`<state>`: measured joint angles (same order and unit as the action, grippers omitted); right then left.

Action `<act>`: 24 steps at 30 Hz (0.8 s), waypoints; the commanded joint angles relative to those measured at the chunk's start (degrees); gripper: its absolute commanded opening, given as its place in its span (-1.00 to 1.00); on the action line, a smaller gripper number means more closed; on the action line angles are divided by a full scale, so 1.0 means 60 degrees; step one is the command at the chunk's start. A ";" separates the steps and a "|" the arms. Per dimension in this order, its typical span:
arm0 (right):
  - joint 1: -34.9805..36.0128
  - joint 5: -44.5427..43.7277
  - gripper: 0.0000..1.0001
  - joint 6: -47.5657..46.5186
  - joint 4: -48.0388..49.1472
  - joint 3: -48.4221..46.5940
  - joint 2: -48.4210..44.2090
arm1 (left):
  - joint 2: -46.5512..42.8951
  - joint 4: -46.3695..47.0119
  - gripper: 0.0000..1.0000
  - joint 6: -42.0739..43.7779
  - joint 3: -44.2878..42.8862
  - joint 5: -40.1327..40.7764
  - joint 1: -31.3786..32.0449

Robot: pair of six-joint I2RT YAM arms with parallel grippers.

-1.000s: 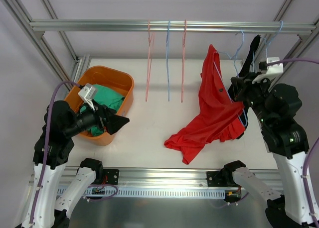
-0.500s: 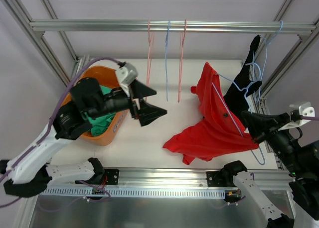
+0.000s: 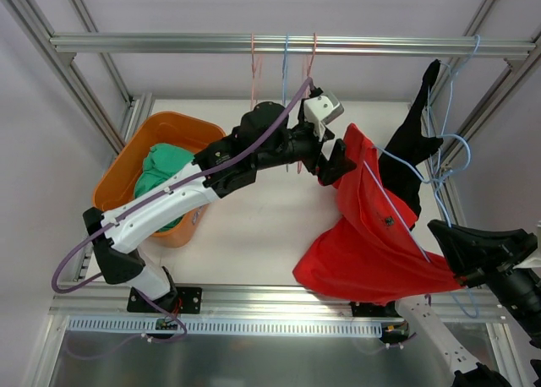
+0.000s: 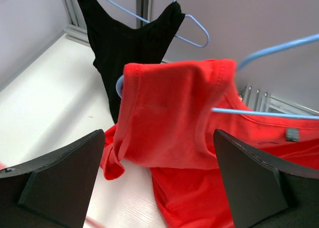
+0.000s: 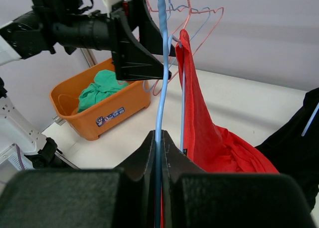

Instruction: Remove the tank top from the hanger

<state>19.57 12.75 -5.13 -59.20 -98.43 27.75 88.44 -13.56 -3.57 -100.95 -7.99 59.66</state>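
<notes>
The red tank top hangs on a blue hanger that slants from the table's middle to the near right. My right gripper is shut on the hanger's wire and holds it tilted; the red top drapes beside it. My left gripper is open at the top's upper strap end. In the left wrist view the red shoulder fold lies between and beyond the spread fingers, not pinched. The hanger wire runs through the top.
A black tank top hangs on another blue hanger at the right rear. An orange bin holding a green garment sits at the left. Empty pink and blue hangers hang from the rail.
My left arm has swung from the orange bin across to the red top's upper end. My right gripper has pulled the hanger toward the near right, dragging the top with it.
</notes>
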 commanded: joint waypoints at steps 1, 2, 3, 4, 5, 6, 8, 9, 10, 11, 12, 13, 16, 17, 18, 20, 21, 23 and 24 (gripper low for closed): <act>-0.0039 0.0524 -0.99 0.0224 0.0330 -0.0323 0.0165 | 0.0010 0.0999 0.80 0.0127 -0.0388 0.0101 0.0062; -0.0054 0.0555 -0.99 0.0224 0.0345 -0.0352 0.0194 | 0.0126 0.1073 0.77 0.0112 -0.0402 0.0086 0.0062; -0.0040 0.0570 -0.99 0.0239 0.0360 -0.0352 0.0195 | 0.0156 0.1132 0.77 0.0069 -0.0402 0.0057 0.0062; -0.0039 0.0555 -0.99 0.0239 0.0345 -0.0338 0.0209 | 0.0186 0.1219 0.76 0.0054 -0.0402 0.0028 0.0062; -0.0054 0.0570 -1.00 0.0239 0.0360 -0.0323 0.0238 | 0.0244 0.1351 0.69 0.0039 -0.0417 -0.0001 0.0062; -0.0040 0.0570 -0.99 0.0239 0.0345 -0.0338 0.0224 | 0.0288 0.1396 0.64 0.0010 -0.0446 0.0013 0.0062; -0.0054 0.0657 -0.99 0.0268 0.0360 -0.0323 0.0210 | 0.0361 0.1484 0.38 -0.0019 -0.0446 0.0086 0.0062; -0.0054 0.0658 -0.99 0.0283 0.0389 -0.0323 0.0195 | 0.0405 0.1499 0.28 -0.0020 -0.0446 0.0144 0.0062; -0.0040 0.0658 -0.99 0.0297 0.0389 -0.0323 0.0166 | 0.0420 0.1528 0.15 -0.0034 -0.0446 0.0159 0.0062; -0.0054 0.0643 -0.99 0.0298 0.0404 -0.0338 0.0151 | 0.0464 0.1557 -0.14 -0.0034 -0.0432 0.0174 0.0062; -0.0040 0.0614 -0.99 0.0298 0.0418 -0.0352 0.0151 | 0.0479 0.1572 -0.27 -0.0078 -0.0431 0.0174 0.0062; -0.0039 0.0556 -0.99 0.0283 0.0404 -0.0352 0.0136 | 0.0494 0.1572 -0.36 -0.0093 -0.0431 0.0203 0.0047; -0.0039 0.0526 -0.99 0.0268 0.0418 -0.0309 0.0122 | 0.0479 0.1601 -0.79 -0.0137 -0.0402 0.0291 0.0062; -0.0039 0.0511 -0.99 0.0268 0.0418 -0.0279 0.0107 | 0.0465 0.1616 -0.86 -0.0137 -0.0402 0.0378 0.0047; -0.0039 0.0482 -0.99 0.0239 0.0404 -0.0236 0.0078 | 0.0435 0.1616 -1.00 -0.0166 -0.0359 0.0466 0.0062; -0.0010 0.0321 -0.99 0.0166 0.0404 -0.0002 -0.0010 | 0.0261 0.1630 -1.00 -0.0239 -0.0227 0.1064 0.0062; 0.0019 0.0263 -0.99 0.0064 0.0375 0.0101 -0.0054 | 0.0187 0.1630 -1.00 -0.0355 -0.0154 0.1256 0.0062; 0.0063 0.0116 -1.00 -0.0126 0.0127 0.0452 -0.0185 | -0.0105 0.1631 -1.00 -0.0531 0.0094 0.2554 0.0062; 0.0092 0.0116 -0.99 -0.0214 -0.0005 0.0540 -0.0215 | -0.0208 0.1645 -1.00 -0.0721 0.0212 0.2997 0.0062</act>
<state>19.70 14.74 -4.75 -60.29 -96.66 27.05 91.07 -7.05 -5.80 -100.99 0.56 59.31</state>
